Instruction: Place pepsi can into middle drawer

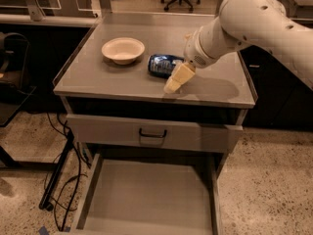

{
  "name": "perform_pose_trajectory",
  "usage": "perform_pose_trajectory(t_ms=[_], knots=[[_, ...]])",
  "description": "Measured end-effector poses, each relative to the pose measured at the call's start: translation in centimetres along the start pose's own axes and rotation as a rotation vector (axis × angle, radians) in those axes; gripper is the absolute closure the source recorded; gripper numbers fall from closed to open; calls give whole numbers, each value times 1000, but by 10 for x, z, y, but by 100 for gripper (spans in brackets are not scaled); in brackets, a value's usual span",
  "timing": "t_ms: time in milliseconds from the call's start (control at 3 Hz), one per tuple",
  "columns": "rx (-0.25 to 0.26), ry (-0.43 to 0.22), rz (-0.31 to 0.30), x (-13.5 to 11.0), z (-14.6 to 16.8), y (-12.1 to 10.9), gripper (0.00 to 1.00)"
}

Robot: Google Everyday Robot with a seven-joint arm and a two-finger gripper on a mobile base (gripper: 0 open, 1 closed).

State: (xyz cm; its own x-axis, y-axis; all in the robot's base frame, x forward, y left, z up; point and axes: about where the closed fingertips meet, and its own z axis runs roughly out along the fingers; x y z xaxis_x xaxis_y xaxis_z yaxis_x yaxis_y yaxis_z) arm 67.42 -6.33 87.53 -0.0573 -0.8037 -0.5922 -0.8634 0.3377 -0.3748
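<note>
Atop the cabinet (93,80), pepsi can (161,65) lies beside the claw (174,82), perhaps touching.

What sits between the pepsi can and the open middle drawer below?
The camera view shows the edge of the cabinet top and a drawer front with loop handle. The gripper is by the right end of the pepsi can.
</note>
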Motion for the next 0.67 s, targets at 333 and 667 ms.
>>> perform_pose_trajectory(t_ms=[333, 667], knots=[[-16, 24, 15, 7, 12, 10, 0], [-45, 66, 2, 15, 35, 9, 0]])
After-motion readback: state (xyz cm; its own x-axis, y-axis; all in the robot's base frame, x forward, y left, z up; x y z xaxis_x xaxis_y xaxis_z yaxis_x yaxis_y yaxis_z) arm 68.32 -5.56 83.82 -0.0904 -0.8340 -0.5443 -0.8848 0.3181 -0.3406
